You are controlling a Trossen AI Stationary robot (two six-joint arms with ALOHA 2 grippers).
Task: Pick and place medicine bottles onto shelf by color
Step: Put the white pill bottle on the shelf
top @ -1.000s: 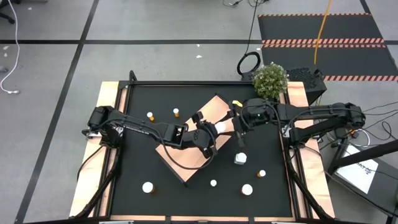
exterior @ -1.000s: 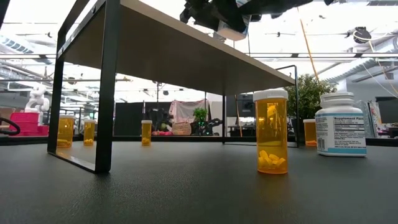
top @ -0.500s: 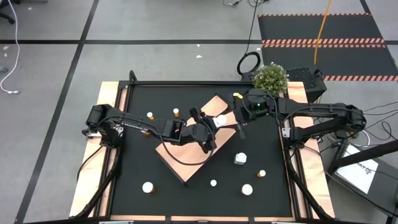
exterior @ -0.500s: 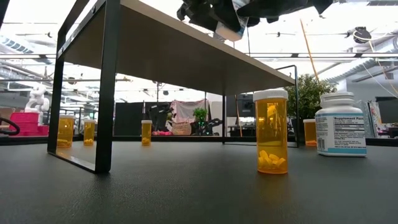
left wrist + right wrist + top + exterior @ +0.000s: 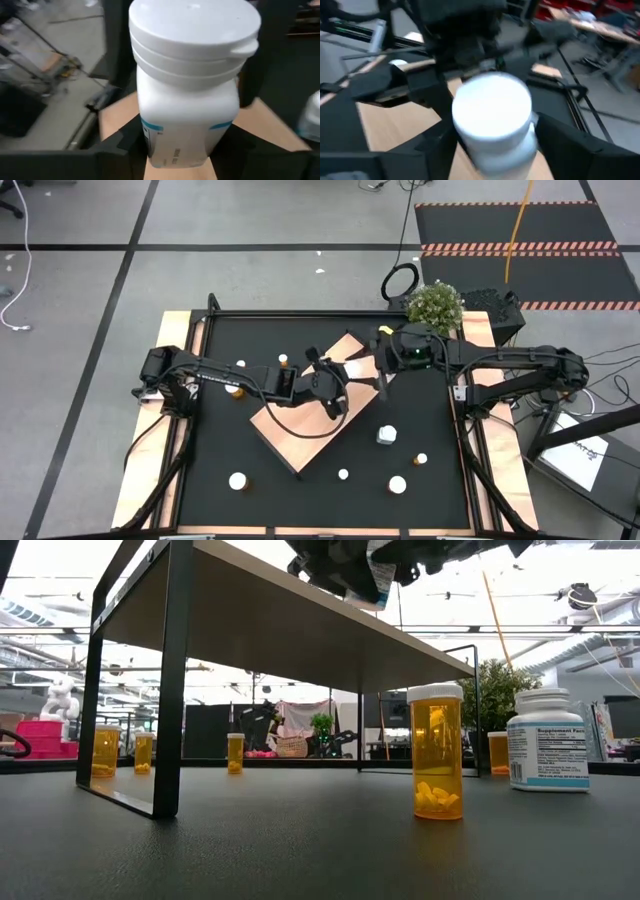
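A white medicine bottle (image 5: 187, 95) with a white cap hangs above the pale wood shelf (image 5: 300, 430), which stands slantwise mid-table. My left gripper (image 5: 333, 385) is shut on it. My right gripper (image 5: 384, 373) stands open just to the right. In the right wrist view its fingers (image 5: 432, 150) flank the bottle's cap (image 5: 492, 112), and I cannot see them touching it. Other medicine bottles stand on the black mat, orange ones (image 5: 241, 366) at the far left and a white one among orange ones (image 5: 387, 435) at the near right. My left gripper pinches the white bottle's lower body (image 5: 150, 135), at the label, between its two fingers. The fingers come from the table's left, slanting a little downward. The bottle stands roughly upright with its cap up, lifted clear above the shelf.
In the low view an orange bottle (image 5: 438, 752) and a labelled white bottle (image 5: 547, 740) stand on the mat to the right of the shelf's black leg (image 5: 172, 690). Several more orange bottles (image 5: 105, 750) stand behind it. A potted plant (image 5: 435, 308) sits at the far right corner.
My right gripper has stayed close beside the white bottle. My left gripper has shifted a little toward the far edge and rolled, keeping the bottle above the shelf.
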